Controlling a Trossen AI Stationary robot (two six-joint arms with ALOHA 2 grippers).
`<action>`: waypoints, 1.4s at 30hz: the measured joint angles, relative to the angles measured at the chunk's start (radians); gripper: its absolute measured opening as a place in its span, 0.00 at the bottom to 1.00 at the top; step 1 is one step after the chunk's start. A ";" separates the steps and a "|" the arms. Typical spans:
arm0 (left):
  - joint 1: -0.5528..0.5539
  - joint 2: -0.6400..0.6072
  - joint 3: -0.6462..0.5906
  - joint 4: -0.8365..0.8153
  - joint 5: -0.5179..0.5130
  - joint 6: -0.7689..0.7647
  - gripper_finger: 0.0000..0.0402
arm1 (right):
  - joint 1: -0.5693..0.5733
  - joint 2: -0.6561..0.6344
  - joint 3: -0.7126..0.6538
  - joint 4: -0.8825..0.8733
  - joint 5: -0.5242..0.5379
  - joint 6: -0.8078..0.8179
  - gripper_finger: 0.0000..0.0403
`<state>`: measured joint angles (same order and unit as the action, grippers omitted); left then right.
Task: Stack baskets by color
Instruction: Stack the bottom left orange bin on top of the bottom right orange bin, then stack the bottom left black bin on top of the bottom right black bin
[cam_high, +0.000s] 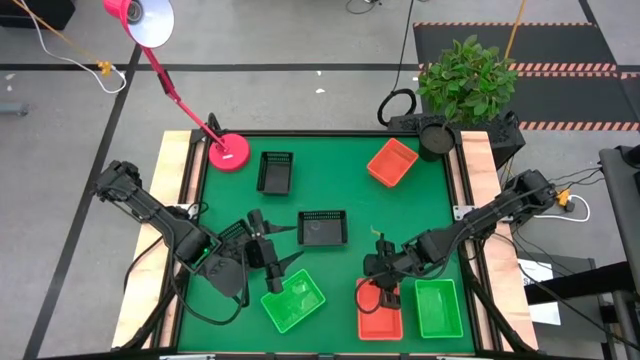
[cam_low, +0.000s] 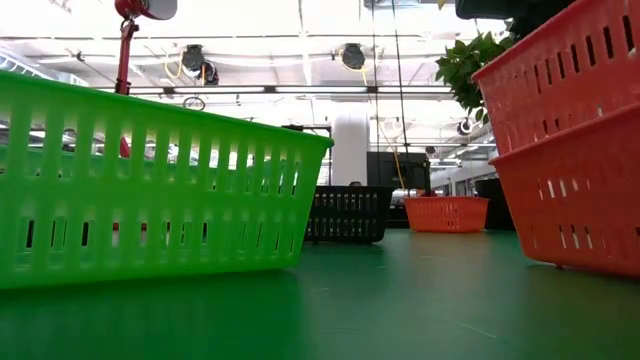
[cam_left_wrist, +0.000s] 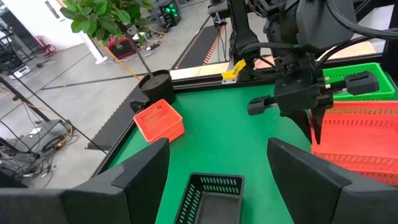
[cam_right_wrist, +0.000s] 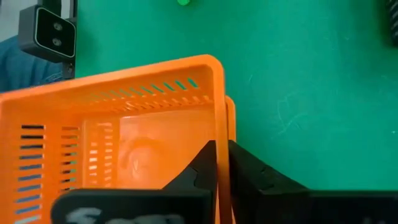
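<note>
Currently the upper red-orange basket (cam_right_wrist: 112, 143) is sitting nested in a second red-orange basket (cam_high: 380, 322), just left of the lone green basket (cam_high: 438, 307) on the counter (cam_high: 350, 205). Right end effector (cam_high: 383, 290) is pinching its rim. Left end effector (cam_high: 272, 250), fingers apart, is hovering beside another green basket (cam_high: 293, 300).

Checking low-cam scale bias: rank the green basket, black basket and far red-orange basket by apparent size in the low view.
1. green basket, fills the left side.
2. black basket, mid-distance.
3. far red-orange basket, slightly smaller looking.
Differences likely reflect camera nearness, not true size.
</note>
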<state>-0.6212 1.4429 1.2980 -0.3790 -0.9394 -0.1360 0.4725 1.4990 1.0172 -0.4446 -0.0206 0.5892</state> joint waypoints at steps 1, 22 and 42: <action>0.000 0.000 0.000 0.000 0.000 0.000 0.68 | 0.000 0.000 0.000 0.000 0.002 0.000 0.06; 0.000 0.000 0.000 0.000 0.000 -0.007 0.68 | 0.000 0.001 0.000 -0.039 0.031 0.013 0.31; -0.001 0.012 -0.015 -0.250 0.151 -0.325 0.68 | 0.110 -0.116 -0.001 -0.049 0.610 -0.155 0.35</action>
<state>-0.6220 1.4554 1.2835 -0.6286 -0.7879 -0.4611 0.5820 1.3831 1.0164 -0.4932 0.5895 0.4346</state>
